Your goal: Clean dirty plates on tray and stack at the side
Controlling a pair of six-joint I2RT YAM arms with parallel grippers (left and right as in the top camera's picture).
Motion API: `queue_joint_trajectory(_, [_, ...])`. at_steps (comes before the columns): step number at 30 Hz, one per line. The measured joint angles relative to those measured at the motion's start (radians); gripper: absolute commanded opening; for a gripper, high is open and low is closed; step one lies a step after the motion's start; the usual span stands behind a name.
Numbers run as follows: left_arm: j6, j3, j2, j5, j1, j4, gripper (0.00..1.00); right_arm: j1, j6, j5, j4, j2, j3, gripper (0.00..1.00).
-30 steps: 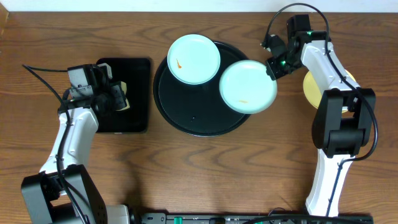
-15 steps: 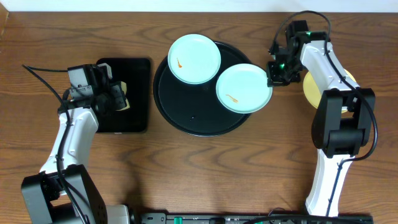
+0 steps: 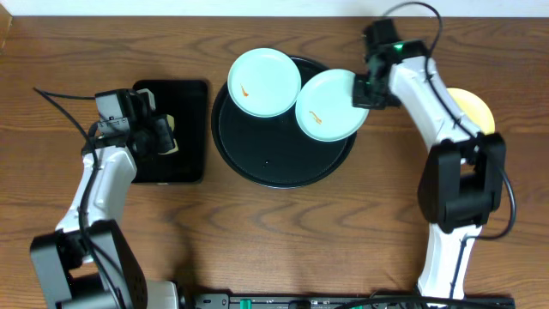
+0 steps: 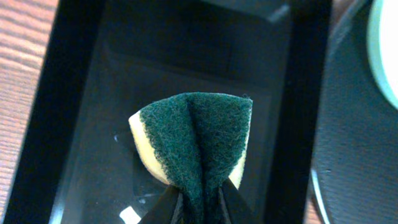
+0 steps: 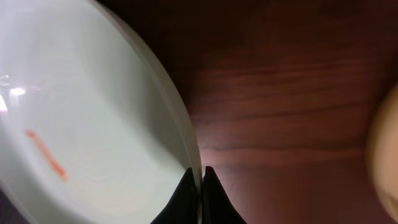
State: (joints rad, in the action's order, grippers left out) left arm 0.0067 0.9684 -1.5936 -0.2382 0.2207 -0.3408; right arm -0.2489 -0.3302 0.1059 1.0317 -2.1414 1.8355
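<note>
The round black tray (image 3: 274, 154) sits mid-table. One pale turquoise plate (image 3: 264, 81) with an orange smear lies on its upper left rim. A second turquoise plate (image 3: 330, 105) lies over the tray's upper right, and my right gripper (image 3: 366, 90) is shut on its right rim. The right wrist view shows that rim pinched between the jaws (image 5: 200, 177), with the plate (image 5: 81, 124) and its smear to the left. A pale yellow plate (image 3: 474, 107) lies on the table at the right, partly behind my right arm. My left gripper (image 3: 167, 135) is shut on a green-and-yellow sponge (image 4: 199, 137).
A rectangular black tray (image 3: 184, 94) lies left of the round one, under the sponge and the left gripper (image 4: 200, 202). Bare wooden table (image 3: 283, 232) runs along the front. The yellow plate's edge (image 5: 387, 155) shows at the right of the right wrist view.
My right gripper has carried the second turquoise plate left and toward the back, further over the tray, turning it so the smear faces left. The left arm has not moved.
</note>
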Motion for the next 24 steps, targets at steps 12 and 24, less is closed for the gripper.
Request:
queue_joint_trajectory(12, [0.027, -0.013, -0.125, 0.01, 0.0, 0.063, 0.15, -0.151, -0.092, 0.264, 0.054, 0.066, 0.0, 0.01])
queue_joint_trajectory(24, [0.028, -0.027, -0.133, 0.009, 0.0, 0.114, 0.14, -0.141, -0.159, 0.309, 0.101, 0.066, -0.001, 0.01])
